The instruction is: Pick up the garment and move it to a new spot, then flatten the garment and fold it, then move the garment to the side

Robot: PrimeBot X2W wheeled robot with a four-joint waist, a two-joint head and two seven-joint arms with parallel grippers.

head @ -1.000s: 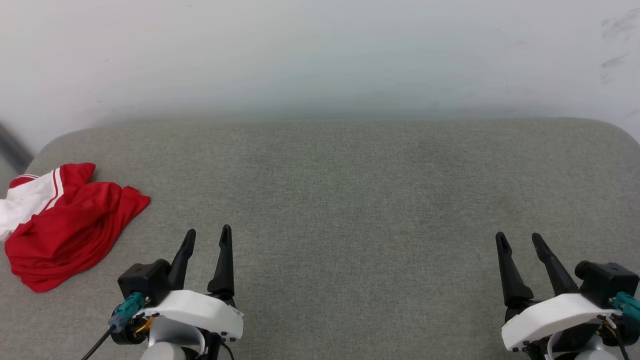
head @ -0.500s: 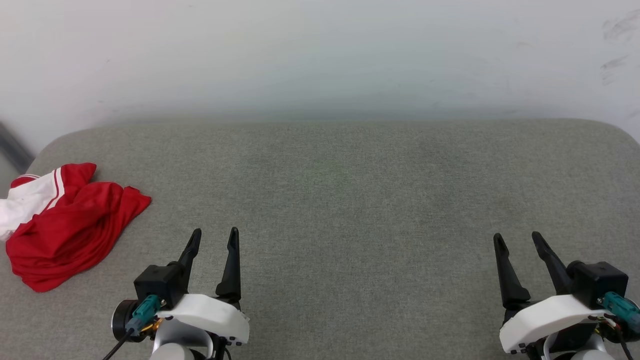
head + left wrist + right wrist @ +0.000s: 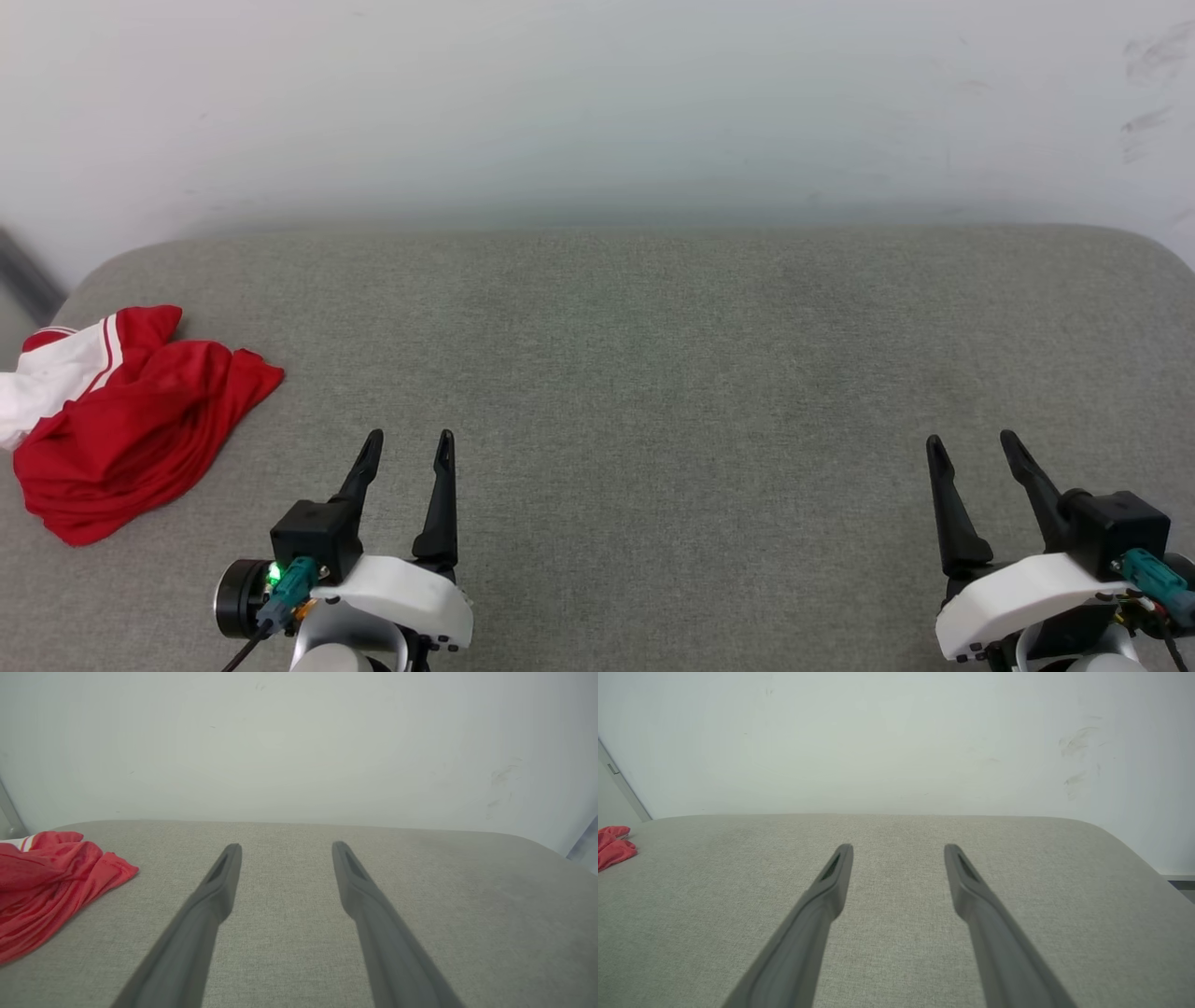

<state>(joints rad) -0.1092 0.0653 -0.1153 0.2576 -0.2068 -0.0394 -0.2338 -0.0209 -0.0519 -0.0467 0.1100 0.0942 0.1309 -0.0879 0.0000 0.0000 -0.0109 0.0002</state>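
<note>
The garment (image 3: 121, 420) lies crumpled in a red heap with a white, red-striped sleeve at the far left edge of the grey cushioned surface (image 3: 653, 373). It shows again at the left of the left wrist view as the garment (image 3: 42, 882) and as a small red patch, the garment (image 3: 612, 847), in the right wrist view. My left gripper (image 3: 409, 437) is open at the lower left, to the right of the garment and apart from it, nothing between its fingers. My right gripper (image 3: 971, 441) is open at the lower right, far from the garment.
A pale wall (image 3: 597, 103) rises directly behind the cushioned surface, with dark scuff marks (image 3: 1153, 65) at its upper right. The surface has rounded back corners and drops off at the left and right ends.
My left gripper has shifted to the right and slightly back toward me, away from the garment. The right gripper has barely moved. The garment lies as before.
</note>
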